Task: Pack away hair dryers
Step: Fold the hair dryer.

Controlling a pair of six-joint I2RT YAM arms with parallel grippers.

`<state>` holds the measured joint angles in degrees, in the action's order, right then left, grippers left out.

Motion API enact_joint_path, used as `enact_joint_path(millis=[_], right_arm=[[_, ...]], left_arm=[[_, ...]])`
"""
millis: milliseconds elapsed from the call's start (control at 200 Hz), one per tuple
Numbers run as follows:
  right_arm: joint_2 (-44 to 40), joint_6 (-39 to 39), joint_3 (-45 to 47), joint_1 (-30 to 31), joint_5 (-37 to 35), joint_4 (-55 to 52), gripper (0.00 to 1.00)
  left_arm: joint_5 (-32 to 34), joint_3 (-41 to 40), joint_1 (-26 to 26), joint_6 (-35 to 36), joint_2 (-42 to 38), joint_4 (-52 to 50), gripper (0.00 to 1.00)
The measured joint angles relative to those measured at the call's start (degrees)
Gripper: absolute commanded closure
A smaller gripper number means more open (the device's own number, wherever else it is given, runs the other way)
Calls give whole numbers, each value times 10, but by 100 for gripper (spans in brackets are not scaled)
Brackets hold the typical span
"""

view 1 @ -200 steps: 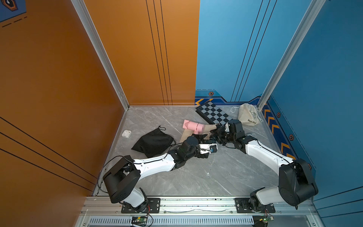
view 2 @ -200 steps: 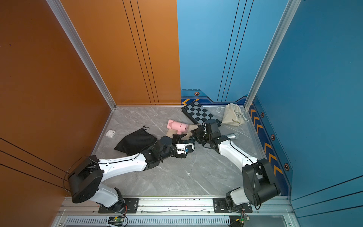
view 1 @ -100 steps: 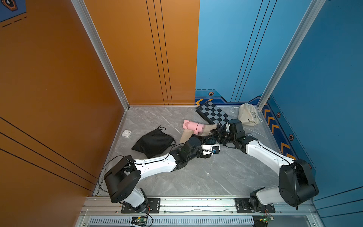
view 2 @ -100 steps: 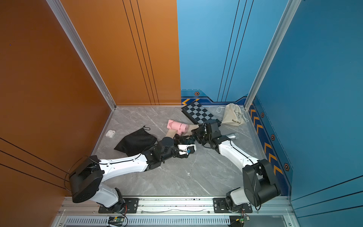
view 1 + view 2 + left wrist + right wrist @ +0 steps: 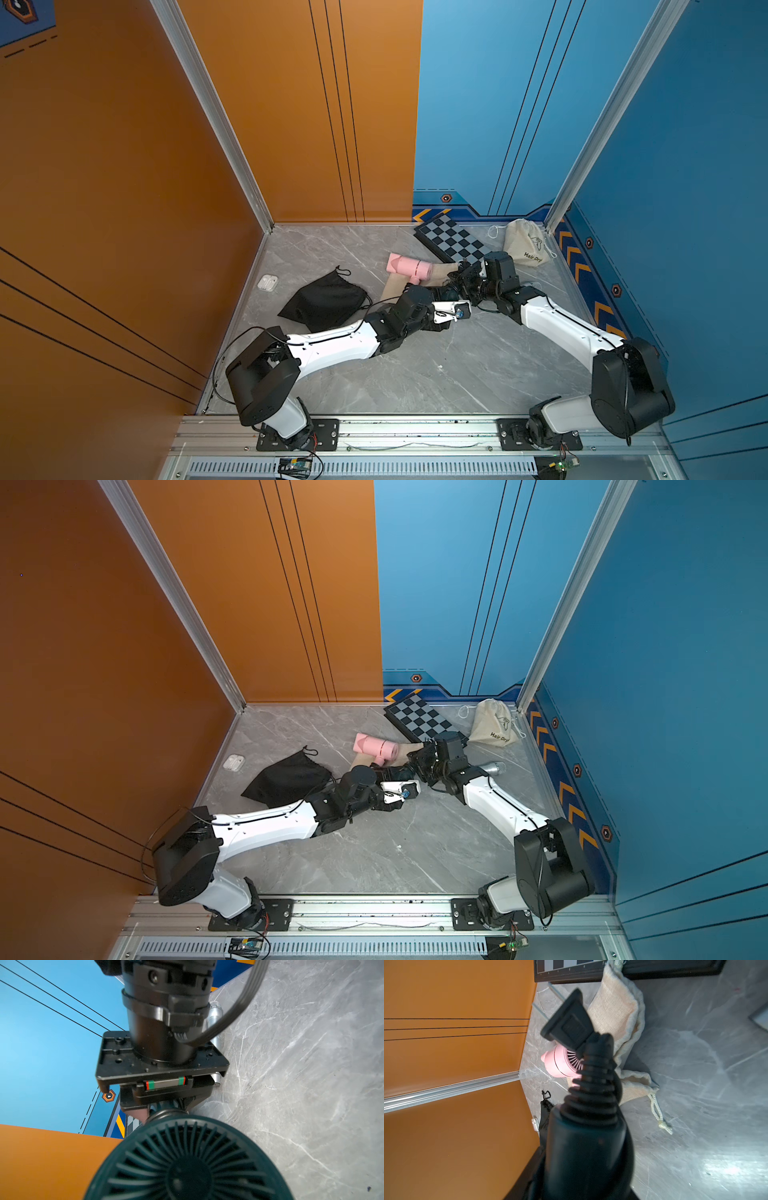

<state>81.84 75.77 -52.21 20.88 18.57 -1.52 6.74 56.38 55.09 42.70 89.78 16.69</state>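
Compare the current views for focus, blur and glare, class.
Right wrist view: the black plug close to the lens is blurred, the pink dryer behind it is sharper, and a bright glare patch sits on the marble table. Left wrist view: the dark teal dryer looms large and slightly soft, while the marble is crisp. Both top views: evenly lit and sharp.

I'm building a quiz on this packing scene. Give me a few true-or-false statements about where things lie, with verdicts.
1. The pink dryer is packed inside a bag. False: it lies uncovered on the table.
2. The dark teal dryer sits where the two arms meet. True.
3. The chessboard lies by the arm bases. False: it lies at the far wall.
4. The black bag lies on the table. True.
5. A silver microphone lies beside the right arm. True.
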Motion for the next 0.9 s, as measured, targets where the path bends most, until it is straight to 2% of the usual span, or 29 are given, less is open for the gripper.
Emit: enact_joint_path(millis=[60, 170, 245, 355, 520, 661, 761, 901], right_arm=[[0, 0, -1, 0, -1, 0, 55], [-10, -3, -1, 4, 11, 0, 39], [-28, -6, -1, 9, 20, 0, 32], [-53, -10, -1, 9, 26, 5, 26], [-69, -15, -1, 7, 26, 6, 24], [-93, -52, 11, -4, 23, 1, 25], [-109, -125, 17, -24, 10, -26, 25], [-110, -277, 3, -26, -33, -76, 25]], left_arm=[[2, 2, 0, -8, 0, -3, 63], [2, 3, -6, -44, 0, -5, 65], [1, 3, -22, -76, 0, -5, 70], [-4, 9, -53, -127, -1, -16, 70], [-22, 15, -100, -201, -11, -25, 69], [-48, 28, -138, -267, -25, -40, 69], [-73, 43, -162, -311, -37, -54, 69], [-123, 59, -196, -368, -57, -80, 69]])
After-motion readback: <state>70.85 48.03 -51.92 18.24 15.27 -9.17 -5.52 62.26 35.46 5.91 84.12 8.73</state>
